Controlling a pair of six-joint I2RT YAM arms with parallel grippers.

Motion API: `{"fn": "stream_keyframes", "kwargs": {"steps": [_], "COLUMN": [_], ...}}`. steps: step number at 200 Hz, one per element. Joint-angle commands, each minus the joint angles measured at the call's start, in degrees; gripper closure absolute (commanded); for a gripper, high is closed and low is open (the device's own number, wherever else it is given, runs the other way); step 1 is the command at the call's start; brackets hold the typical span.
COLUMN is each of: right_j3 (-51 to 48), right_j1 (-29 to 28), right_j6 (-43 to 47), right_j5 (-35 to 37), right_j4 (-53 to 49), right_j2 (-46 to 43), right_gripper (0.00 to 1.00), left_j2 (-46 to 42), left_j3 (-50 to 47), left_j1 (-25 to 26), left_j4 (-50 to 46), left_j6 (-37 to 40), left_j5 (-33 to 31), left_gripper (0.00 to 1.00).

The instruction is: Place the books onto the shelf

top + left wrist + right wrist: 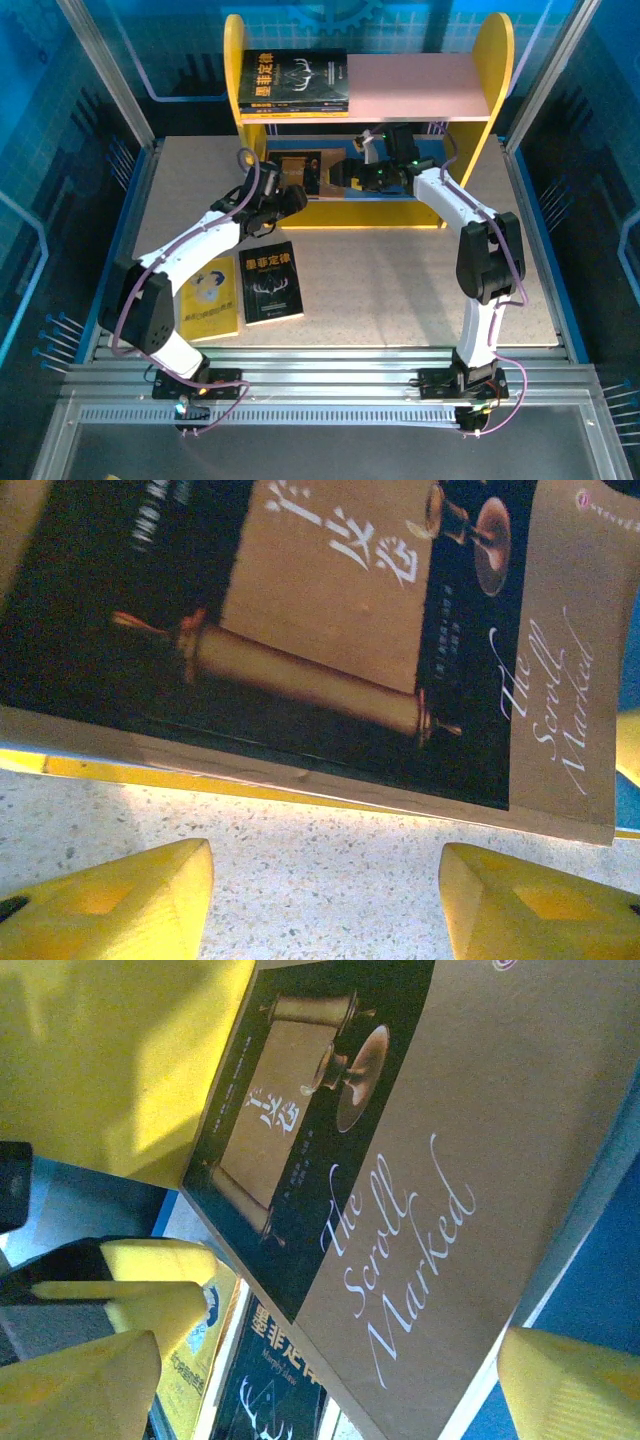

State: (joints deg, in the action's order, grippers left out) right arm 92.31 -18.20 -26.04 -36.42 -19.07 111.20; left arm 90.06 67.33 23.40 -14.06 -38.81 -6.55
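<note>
Yellow fingertips (110, 905) of the left jaws sit well above the speckled counter (400, 290), spread apart with nothing between them; these jaws are released and empty. Just ahead of them lies the brown-black book (330, 630), flat on the shelf's (500, 60) blue lower board (455, 190), its near edge jutting a little over the yellow front lip (400, 218). The right jaws reach into the same lower tier from the right side and stand wide, straddling one corner of that book. No pad looks pressed onto the cover, so I judge them released rather than grasping.

On the pink upper board (420, 85), at its left end, a stack of black books (293, 80) lies flat. Two more wait on the counter near its left edge, beside the left arm: a yellow book (210, 295) and, just beside it, a black antler book (272, 282).

The step in hand appears to be seating the brown-black book on the lower tier. The next move calls for a nudge on its overhanging edge to slide it fully onto the board. After that both arms need to back out clear of the side panels. The left jaws are best placed to take the two books on the counter.
</note>
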Motion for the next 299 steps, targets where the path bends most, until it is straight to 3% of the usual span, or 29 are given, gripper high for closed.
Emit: {"fn": "stream_keyframes", "kwargs": {"steps": [1, 146, 248, 299], "right_j3": [-1.26, 6.36, 5.06, 4.74], "right_j1": [-0.02, -0.94, -1.74, 0.45], "right_j6": [-0.02, -1.39, -1.34, -2.50], "right_j5": [-1.77, -4.25, -4.03, -2.95], "right_j4": [-1.67, -2.28, -2.07, -0.93], "right_j2": [-1.77, 3.41, 2.67, 2.91], "right_gripper": [0.12, 0.11, 0.11, 0.11], "left_j2": [-2.82, 1.69, 3.01, 0.55], "left_j3": [-0.36, 4.55, 5.88, 5.36], "left_j1": [-0.55, -1.80, -2.57, -2.71], "left_j4": [-2.08, -1.51, -1.72, -2.97], "left_j6": [1.08, 2.91, 3.23, 4.04], "left_j5": [-2.66, -1.55, -1.89, -2.32], "left_gripper": [0.37, 0.37, 0.37, 0.37]}}
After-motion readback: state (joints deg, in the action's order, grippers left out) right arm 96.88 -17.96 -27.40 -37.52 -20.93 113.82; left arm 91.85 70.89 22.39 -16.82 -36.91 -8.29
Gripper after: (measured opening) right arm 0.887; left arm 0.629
